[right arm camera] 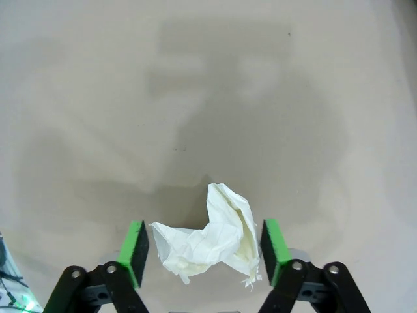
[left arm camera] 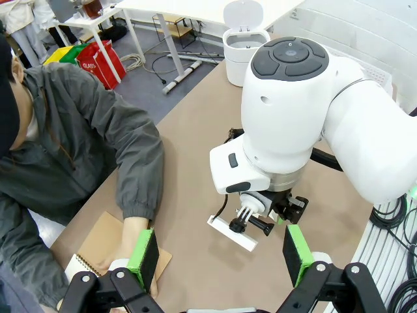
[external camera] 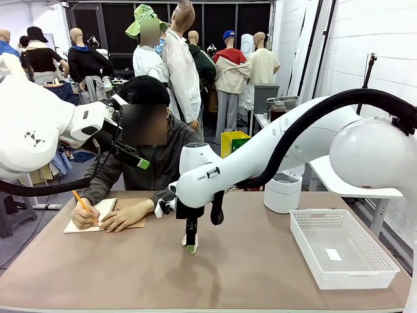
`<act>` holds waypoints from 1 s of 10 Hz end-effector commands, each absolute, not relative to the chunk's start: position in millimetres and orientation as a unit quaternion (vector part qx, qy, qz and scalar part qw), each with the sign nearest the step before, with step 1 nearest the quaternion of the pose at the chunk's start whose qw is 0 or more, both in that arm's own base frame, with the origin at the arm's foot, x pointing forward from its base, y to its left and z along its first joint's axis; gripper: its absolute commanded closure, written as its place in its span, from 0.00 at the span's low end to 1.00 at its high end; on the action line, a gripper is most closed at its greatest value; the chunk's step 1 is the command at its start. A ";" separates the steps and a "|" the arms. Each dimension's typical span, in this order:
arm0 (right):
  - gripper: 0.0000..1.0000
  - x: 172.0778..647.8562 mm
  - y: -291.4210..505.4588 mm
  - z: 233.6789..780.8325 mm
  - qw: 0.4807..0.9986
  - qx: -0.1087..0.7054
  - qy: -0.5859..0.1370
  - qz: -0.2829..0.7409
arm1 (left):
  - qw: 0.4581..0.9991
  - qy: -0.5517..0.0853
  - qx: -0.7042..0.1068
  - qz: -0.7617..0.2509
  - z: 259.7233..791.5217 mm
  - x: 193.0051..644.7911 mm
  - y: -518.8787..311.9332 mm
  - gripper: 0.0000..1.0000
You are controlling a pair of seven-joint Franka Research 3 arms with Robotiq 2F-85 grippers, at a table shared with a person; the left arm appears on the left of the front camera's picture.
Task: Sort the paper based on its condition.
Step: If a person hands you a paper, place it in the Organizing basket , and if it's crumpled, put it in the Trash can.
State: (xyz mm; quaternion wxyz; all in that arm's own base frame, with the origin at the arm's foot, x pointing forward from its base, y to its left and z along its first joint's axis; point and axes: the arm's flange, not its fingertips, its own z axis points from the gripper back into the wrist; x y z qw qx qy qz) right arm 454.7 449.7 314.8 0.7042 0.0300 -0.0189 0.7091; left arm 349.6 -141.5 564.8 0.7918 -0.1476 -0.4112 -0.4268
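Now the right arm reaches across to the middle of the brown table, and its right end effector points straight down with its tips at the tabletop. In the wrist view, a crumpled white sheet of paper lies on the table right between the two green pads. The jaws are spread on either side of it. One pad is up against the crumple and the other is just beside it with a sliver of table showing, so the paper is bracketed but not clamped.

Over on the robot's right, a white plastic mesh basket sits on the table well apart from the crumpled sheet. A small flat white sheet of paper lies on its floor. Behind the basket, near the far edge, stands a white lidded bin.

Up on the other side, the left arm hangs high above the table. Its left end effector looks down on the right arm's wrist, jaws wide apart, with nothing between the green pads.

Across the table, the person in a grey jacket leans over a spiral-bound notebook with a tan cardboard cover. One hand holds an orange pencil to the open page. The other hand rests flat beside it on the notebook.
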 end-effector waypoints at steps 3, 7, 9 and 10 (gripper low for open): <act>0.65 459.3 454.4 315.8 0.714 0.037 -0.012 0.700 | 0.794 -0.408 -0.151 -0.424 564.3 349.6 -140.5 0.00; 0.65 460.6 449.1 323.9 0.719 0.034 -0.003 0.694 | 0.794 -0.408 -0.151 -0.424 564.3 349.6 -140.5 0.00; 0.65 457.6 432.5 355.3 0.726 0.036 0.005 0.686 | 0.794 -0.408 -0.151 -0.424 564.3 349.6 -140.5 0.00; 0.65 459.4 414.0 383.5 0.734 0.030 0.004 0.679 | 0.794 -0.408 -0.151 -0.424 564.3 349.6 -140.5 0.00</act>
